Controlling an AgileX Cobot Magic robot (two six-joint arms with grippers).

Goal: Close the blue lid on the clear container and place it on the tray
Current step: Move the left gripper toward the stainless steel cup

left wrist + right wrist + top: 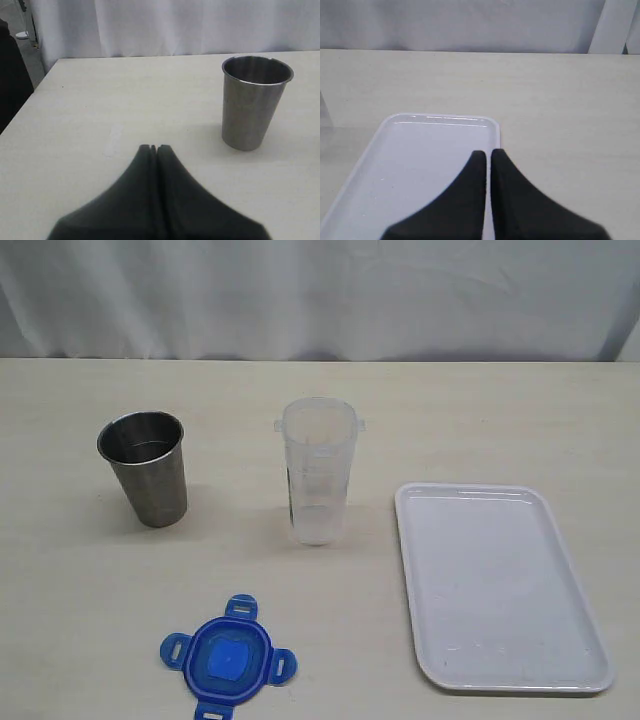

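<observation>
Blue lid (pixel 229 661), four flaps, lies at your 6 o'clock, bottom flap cropped; clear container (pixel 318 471) stands uncapped. Both tools closed, empty.

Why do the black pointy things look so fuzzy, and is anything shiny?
In the left wrist view the shut left gripper sits too near the lens, so it blurs; the steel cup looks sharp. Same for the right gripper in the right wrist view, where the tray rim glints.
</observation>
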